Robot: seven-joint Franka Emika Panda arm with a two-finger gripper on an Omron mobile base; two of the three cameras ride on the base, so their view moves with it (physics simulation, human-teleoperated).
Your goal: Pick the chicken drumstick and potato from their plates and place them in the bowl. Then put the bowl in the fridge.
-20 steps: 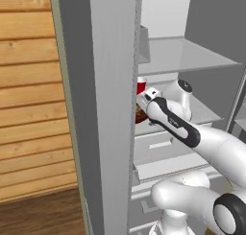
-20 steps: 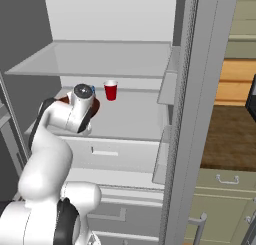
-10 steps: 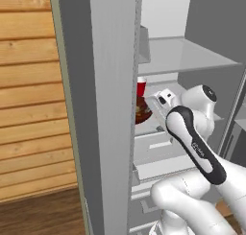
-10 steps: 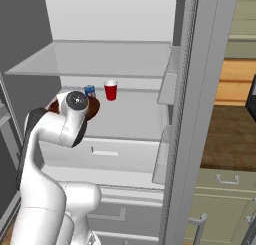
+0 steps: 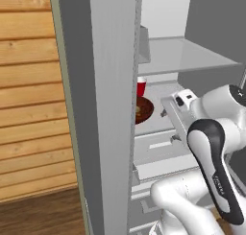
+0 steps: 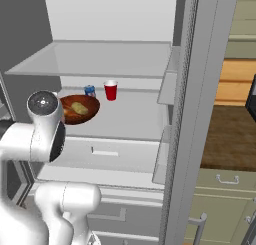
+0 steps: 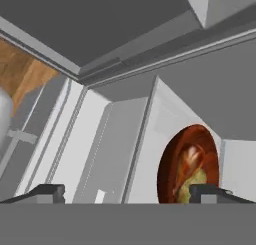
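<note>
The bowl (image 6: 79, 109) is sitting on the fridge (image 6: 125, 114) shelf, free of the robot, and the arm is pulling back from it: 1 second ago the hand was right at the bowl's rim, half a second ago it was already lifting away, and now the bowl is standing clear with open shelf between it and the arm. In the right base view the potato (image 6: 79, 108) is lying inside the bowl; in the hand view the drumstick (image 7: 190, 158) is showing beside it (the picture is rolled, so the bowl looks stood on edge). The gripper (image 7: 132, 193) is spread wide with nothing between its tips, and has been opening the last bit over the past second. Relative to the bowl, a red cup (image 6: 110, 90) is standing just behind and to the right, and a small blue can (image 6: 90, 91) just behind it. Judging by this, the placing is done: both foods are in the bowl and the bowl is in the fridge, so what is remaining is only withdrawing the arm past the door (image 5: 113, 109) without clipping it.
</note>
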